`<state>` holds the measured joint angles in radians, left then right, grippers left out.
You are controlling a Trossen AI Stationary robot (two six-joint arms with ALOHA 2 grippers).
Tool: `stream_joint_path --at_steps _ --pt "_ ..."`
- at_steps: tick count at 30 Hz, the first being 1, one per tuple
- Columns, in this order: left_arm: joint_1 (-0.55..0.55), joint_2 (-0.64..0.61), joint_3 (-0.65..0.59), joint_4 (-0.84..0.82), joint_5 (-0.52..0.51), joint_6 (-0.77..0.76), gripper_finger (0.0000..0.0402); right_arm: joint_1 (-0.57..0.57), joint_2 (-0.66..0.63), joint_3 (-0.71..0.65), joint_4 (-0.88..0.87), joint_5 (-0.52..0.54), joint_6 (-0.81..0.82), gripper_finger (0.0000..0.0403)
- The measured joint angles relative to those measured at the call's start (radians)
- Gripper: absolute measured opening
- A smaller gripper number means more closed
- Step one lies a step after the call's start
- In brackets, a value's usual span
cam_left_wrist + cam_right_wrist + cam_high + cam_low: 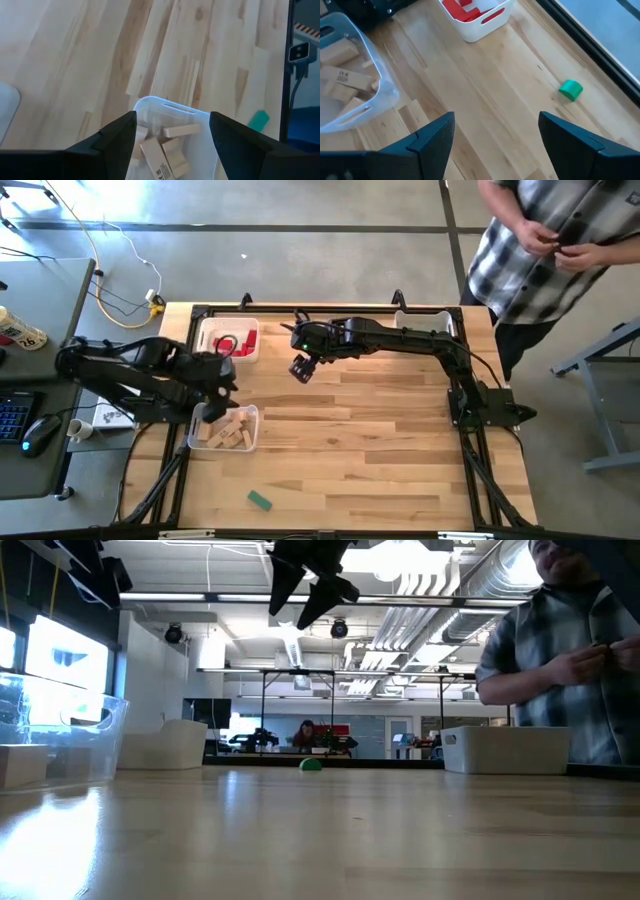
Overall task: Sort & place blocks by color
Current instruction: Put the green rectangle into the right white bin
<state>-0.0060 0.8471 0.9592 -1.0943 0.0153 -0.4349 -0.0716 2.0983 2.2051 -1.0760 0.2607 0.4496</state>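
blocks: plain wood ones [225,433] are lying in the clear bin [251,416]; red ones [243,338] in the white bin [207,328] beside it
green blocks [260,500]: one lying on the table [380,450] near the clear bin, another near the table's back edge
handling: likely light, stiff; pinching flat sides
left gripper [172,132]: hovering over the clear bin, fingers open, empty
right gripper [301,368]: hanging near the white bin, fingers open

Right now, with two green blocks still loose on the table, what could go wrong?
One green block lies near the table's front edge; a clumsy grab could knock it off. The left claw, open above the clear bin of plain wood blocks, could catch its rim. I see no bin holding green, so they might get misplaced.
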Motion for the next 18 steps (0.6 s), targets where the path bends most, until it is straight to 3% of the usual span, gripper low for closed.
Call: stream_joint_path --at_steps 7,18 --pt "-0.145 0.014 0.000 0.011 -0.063 -0.081 0.0236 -0.001 0.000 0.000 0.000 0.000 0.026 0.0275" --pt "-0.366 0.143 0.000 0.199 -0.099 -0.086 0.0236 -0.014 0.000 0.000 0.001 -0.048 0.025 0.0275"
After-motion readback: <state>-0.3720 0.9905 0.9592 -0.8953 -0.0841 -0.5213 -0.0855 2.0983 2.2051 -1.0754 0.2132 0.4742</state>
